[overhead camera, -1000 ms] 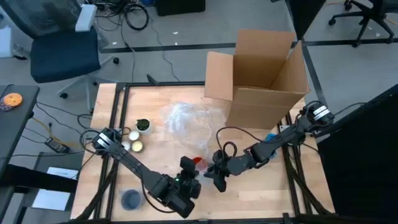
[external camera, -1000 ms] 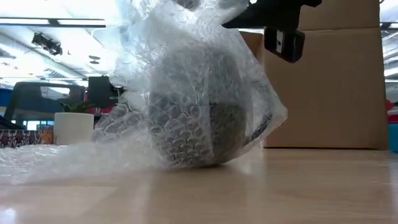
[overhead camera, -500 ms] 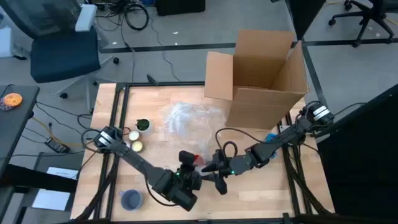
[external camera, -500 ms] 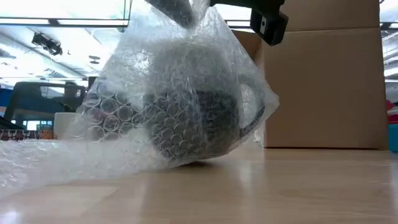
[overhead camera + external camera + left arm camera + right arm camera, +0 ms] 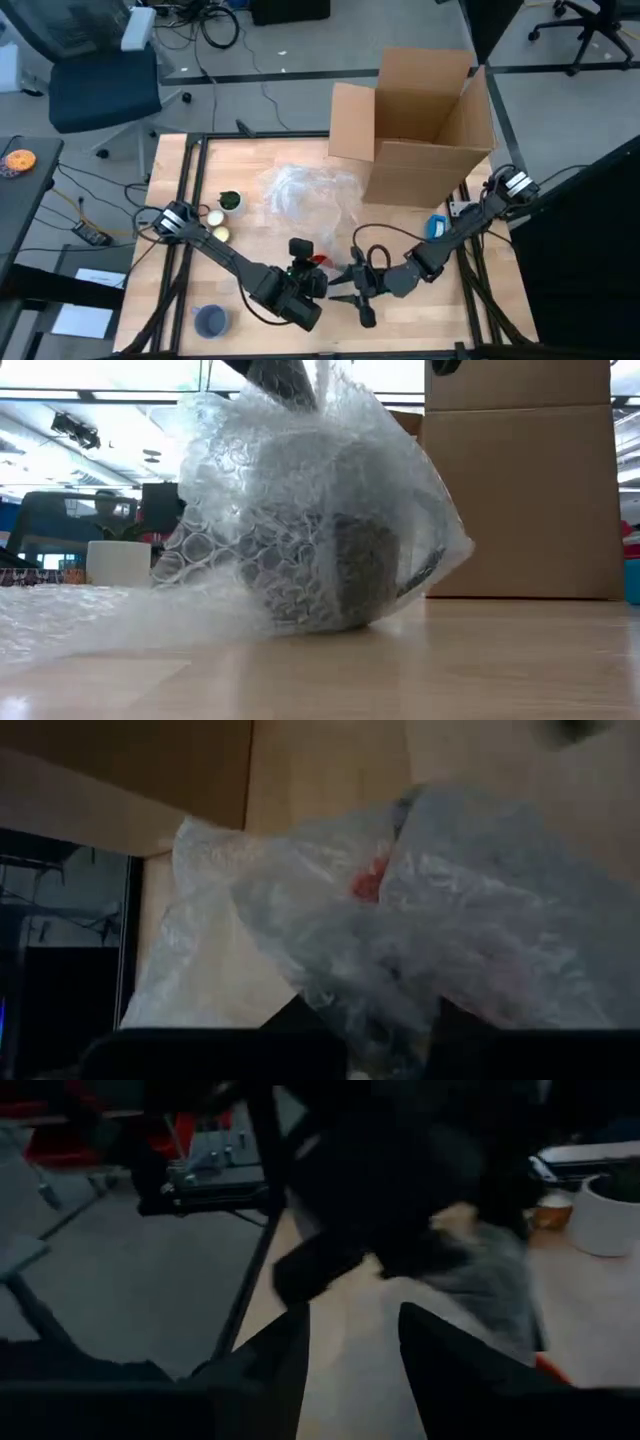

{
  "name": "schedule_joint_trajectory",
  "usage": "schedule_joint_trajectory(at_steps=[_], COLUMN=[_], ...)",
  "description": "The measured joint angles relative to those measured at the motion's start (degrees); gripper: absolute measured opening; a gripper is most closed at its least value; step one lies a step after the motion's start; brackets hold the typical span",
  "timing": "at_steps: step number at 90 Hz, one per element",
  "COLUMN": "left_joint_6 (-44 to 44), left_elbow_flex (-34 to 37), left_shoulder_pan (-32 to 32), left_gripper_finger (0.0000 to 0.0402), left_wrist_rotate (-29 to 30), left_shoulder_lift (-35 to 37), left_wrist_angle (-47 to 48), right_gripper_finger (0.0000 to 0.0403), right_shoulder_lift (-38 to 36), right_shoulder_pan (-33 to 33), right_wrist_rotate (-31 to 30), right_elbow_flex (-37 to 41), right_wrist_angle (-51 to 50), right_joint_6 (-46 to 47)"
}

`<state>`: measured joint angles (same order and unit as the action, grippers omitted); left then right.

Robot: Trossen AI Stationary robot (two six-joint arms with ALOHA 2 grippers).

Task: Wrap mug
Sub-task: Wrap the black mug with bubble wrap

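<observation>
Two grippers met beside the cardboard box (image 5: 425, 115): left gripper (image 5: 312, 283) clenched bubble wrap (image 5: 300, 510) around the mug (image 5: 335, 570); right gripper (image 5: 352, 297) released.

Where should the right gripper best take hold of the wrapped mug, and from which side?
Probably across the mug at its round body, coming level from the side opposite its handle, which bulges outward. The top is taken: the left gripper pinches the gathered bubble wrap there. The wrap looks slippery, so close gently.

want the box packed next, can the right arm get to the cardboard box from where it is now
Probably yes. The right claw hangs open near the table's front, and the cardboard box stands open-topped at the back on that arm's side, nothing between them.
</observation>
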<state>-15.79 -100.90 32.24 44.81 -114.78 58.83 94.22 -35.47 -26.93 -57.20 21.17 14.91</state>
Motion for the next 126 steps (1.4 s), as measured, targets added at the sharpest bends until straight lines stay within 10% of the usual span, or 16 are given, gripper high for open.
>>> schedule_joint_trajectory(at_steps=[54,99,126], left_joint_6=[0.05,-0.25,0.37], left_elbow_flex=[-0.15,-7.90,-6.66], left_shoulder_pan=[-2.22,-1.95,-0.38], left_gripper_finger=[0.0000,0.0000,0.0000], left_wrist_rotate=[-5.58,-5.48,-5.50], left_shoulder_lift=[0.02,0.02,0.09], left_wrist_angle=[-1.79,16.50,9.79], right_gripper_finger=[0.0005,0.0001,0.0000], right_shoulder_lift=[4.80,6.81,6.86], right_shoulder_pan=[5.76,10.21,10.45], right_wrist_rotate=[0.59,4.29,5.57], right_elbow_flex=[0.06,-0.03,-0.02], right_wrist_angle=[-0.54,-5.45,-6.73], right_joint_6=[5.66,12.90,14.21])
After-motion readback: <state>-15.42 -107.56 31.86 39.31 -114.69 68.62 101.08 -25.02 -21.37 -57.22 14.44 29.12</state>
